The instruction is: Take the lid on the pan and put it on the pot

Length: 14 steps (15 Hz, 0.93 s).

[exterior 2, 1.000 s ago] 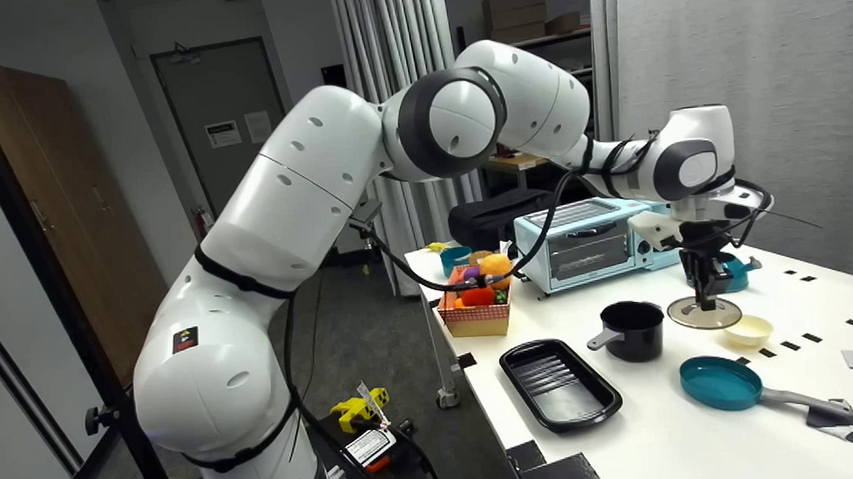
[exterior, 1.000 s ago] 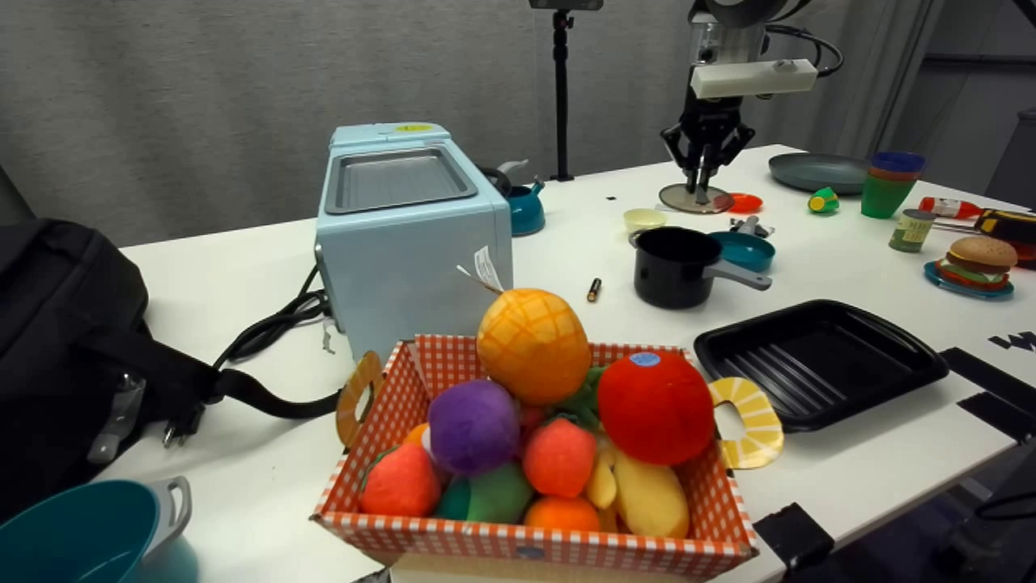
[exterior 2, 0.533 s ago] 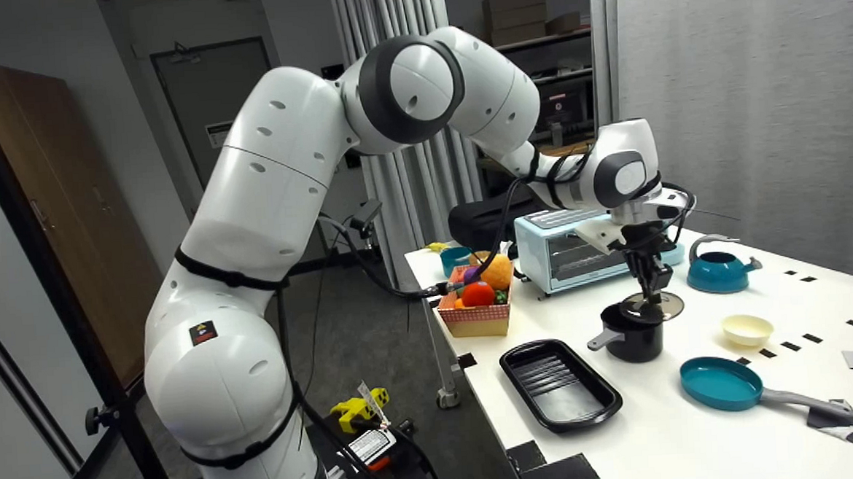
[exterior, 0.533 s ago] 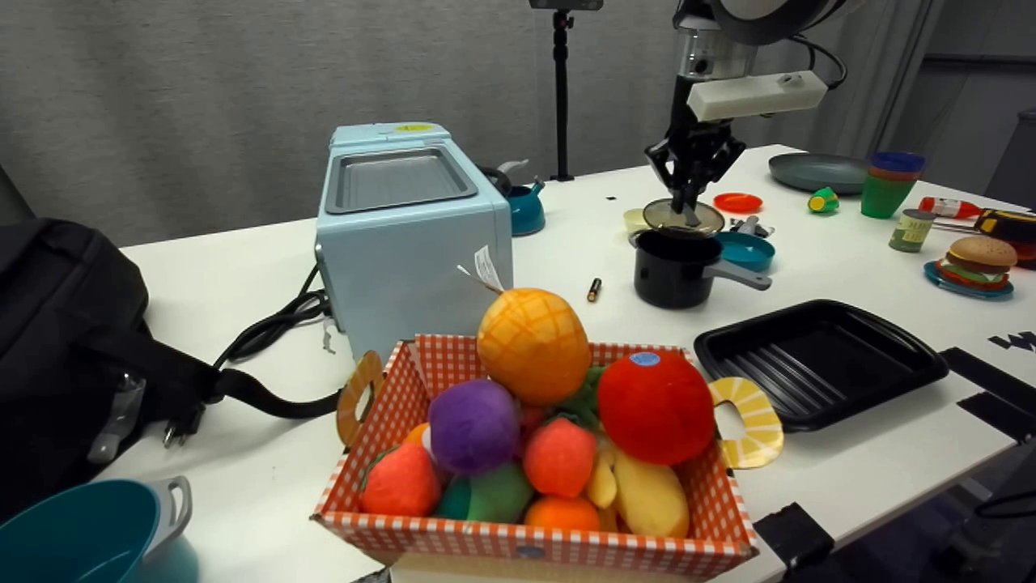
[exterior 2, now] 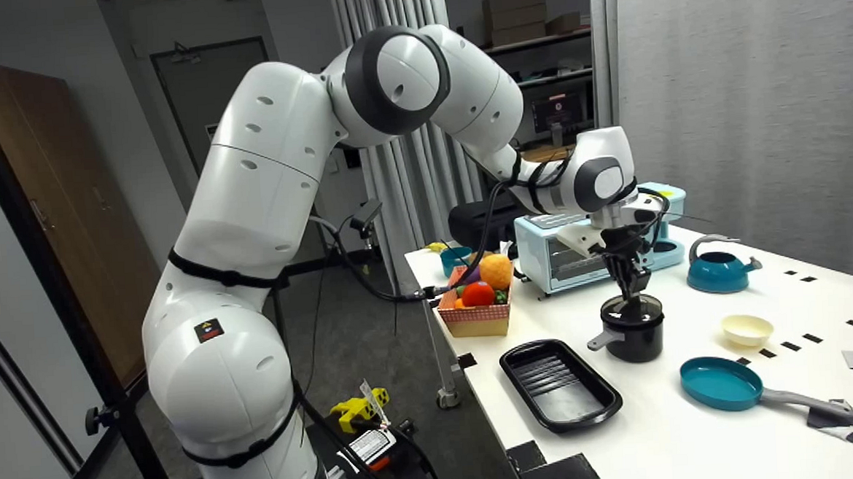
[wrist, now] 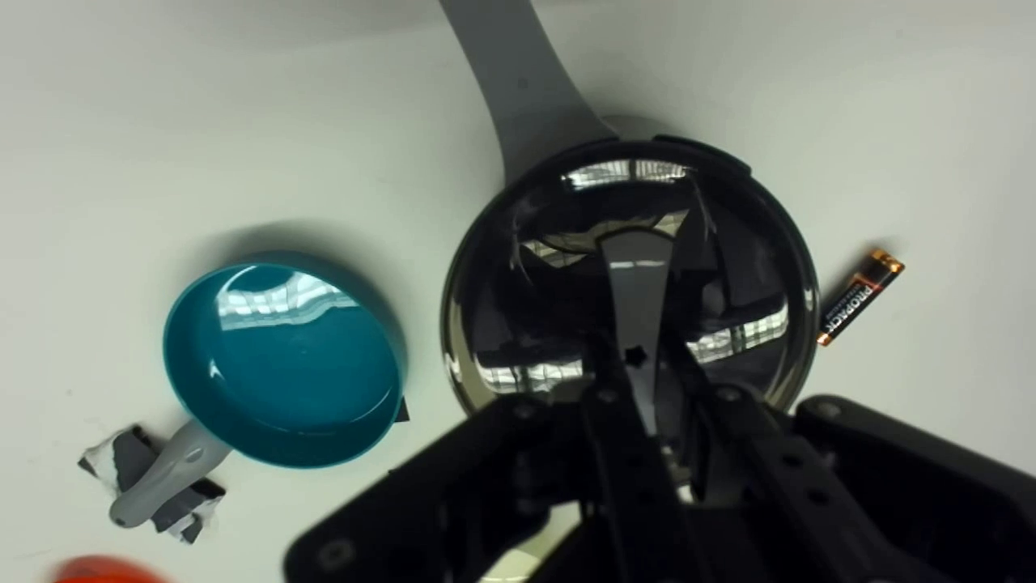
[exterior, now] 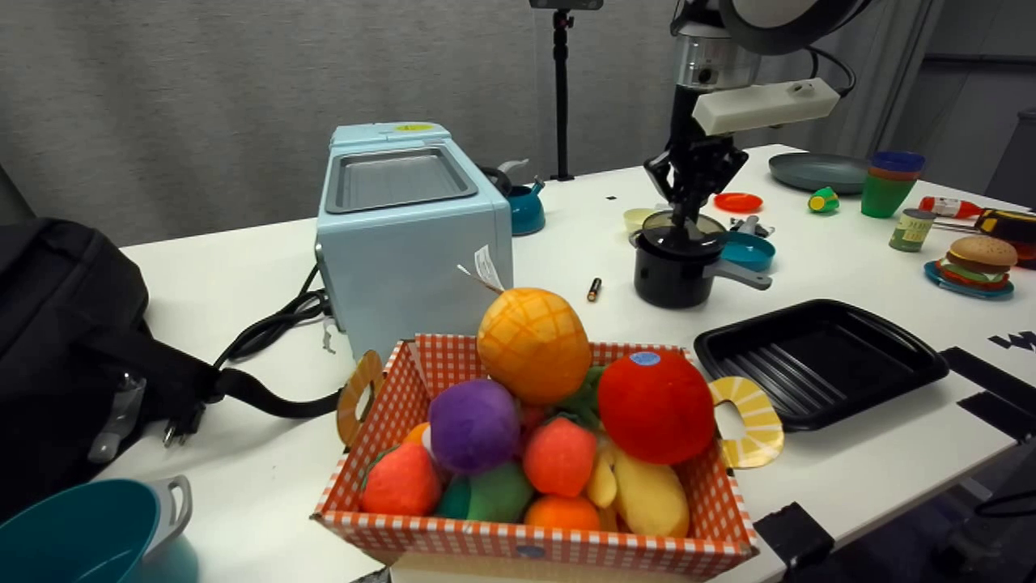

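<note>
The glass lid [exterior: 660, 232] with a grey strap handle [wrist: 639, 283] covers the top of the small black pot [exterior: 668, 279]. The pot also shows in an exterior view [exterior 2: 640, 345]; its grey handle [wrist: 530, 89] sticks out in the wrist view. My gripper [wrist: 643, 356] is shut on the lid's handle, pointing down over the pot in both exterior views. The lid is on or just above the pot's rim; I cannot tell if it sits flush. The shallow dark-grey pan [exterior: 819, 172] stands at the table's far side and is out of the wrist view.
A teal pan [wrist: 283, 364] and a battery [wrist: 859, 297] lie beside the pot. A pale yellow bowl [exterior 2: 747, 330], a black grill pan [exterior 2: 562, 386], a light-blue toaster oven [exterior: 417, 267], a fruit basket [exterior: 526, 534] and a teal kettle [exterior 2: 719, 272] stand around.
My gripper has carried the lid from beside the yellow bowl to over the black pot, then lowered it onto or close to the pot's rim. The other objects have not moved.
</note>
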Each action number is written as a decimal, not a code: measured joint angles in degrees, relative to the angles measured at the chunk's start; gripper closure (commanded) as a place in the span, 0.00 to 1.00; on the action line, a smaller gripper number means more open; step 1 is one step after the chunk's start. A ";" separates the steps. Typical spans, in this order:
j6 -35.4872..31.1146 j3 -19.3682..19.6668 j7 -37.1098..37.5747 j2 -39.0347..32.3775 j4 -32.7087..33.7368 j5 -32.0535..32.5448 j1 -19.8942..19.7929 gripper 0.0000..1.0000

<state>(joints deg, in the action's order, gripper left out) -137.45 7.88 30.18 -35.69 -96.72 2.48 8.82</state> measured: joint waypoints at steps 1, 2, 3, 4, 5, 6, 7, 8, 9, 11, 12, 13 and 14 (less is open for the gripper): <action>0.01 0.01 0.00 0.00 0.00 0.00 0.00 0.60; 0.05 0.03 0.00 0.00 0.01 0.00 0.00 0.59; 0.13 0.03 0.01 0.00 0.02 0.00 0.00 0.54; 0.21 0.03 0.02 0.00 0.05 0.00 0.00 0.45; 0.22 0.04 0.02 0.00 0.06 0.00 0.00 0.38; 0.22 0.07 0.02 0.00 0.06 0.00 0.00 0.30; 0.22 0.12 0.02 0.00 0.06 0.00 0.00 0.23; 0.22 0.18 0.02 -0.01 0.06 0.00 0.00 0.14; 0.22 0.26 0.02 -0.01 0.06 0.00 -0.01 0.08; 0.22 0.40 0.02 -0.01 0.06 0.00 -0.05 0.00; 0.22 0.49 0.02 0.00 0.03 0.00 -0.09 0.00; 0.22 0.64 0.02 0.04 -0.11 0.00 -0.13 0.00; 0.22 0.84 0.01 0.21 -0.52 0.00 -0.18 0.00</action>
<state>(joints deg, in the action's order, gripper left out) -137.23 8.72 30.20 -35.48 -97.24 2.48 8.63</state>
